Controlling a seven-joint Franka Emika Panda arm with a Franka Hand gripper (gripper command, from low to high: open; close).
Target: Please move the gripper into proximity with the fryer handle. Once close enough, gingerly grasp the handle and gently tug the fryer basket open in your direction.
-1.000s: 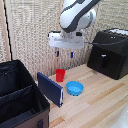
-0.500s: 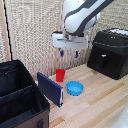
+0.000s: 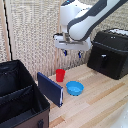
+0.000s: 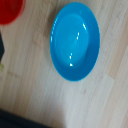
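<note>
1. The gripper (image 3: 72, 52) hangs in the air with its fingers pointing down. The fingers stand apart, jaws spread and holding nothing
2. The gripper is above the blue bowl (image 3: 75, 88) and the red cup (image 3: 60, 75). The wrist view confirms this: it looks straight down on the blue bowl (image 4: 75, 41), with the red cup (image 4: 11, 10) at the frame corner
3. The fryer handle (image 3: 104, 61) juts from the front face of the fryer basket (image 3: 102, 60), well apart from the gripper, toward the exterior view's right
4. Step in hand: approach. Judged from the layout, the gripper needs to travel toward the exterior view's right and lower to handle height
5. For a clean grasp, rotate the wrist so the fingers face the basket front instead of the table (image 3: 105, 102), and keep the jaws spread until the handle sits between them
6. Close softly, then pull straight out along the drawer's line; a skewed pull may drag the whole fryer
7. Arm pose: the bulky white arm arches in from the upper right of the exterior view, wrist bent downward
8. A black fabric case (image 3: 17, 97) and a dark blue panel (image 3: 50, 89) lie at the exterior view's left, clear of the route
</note>
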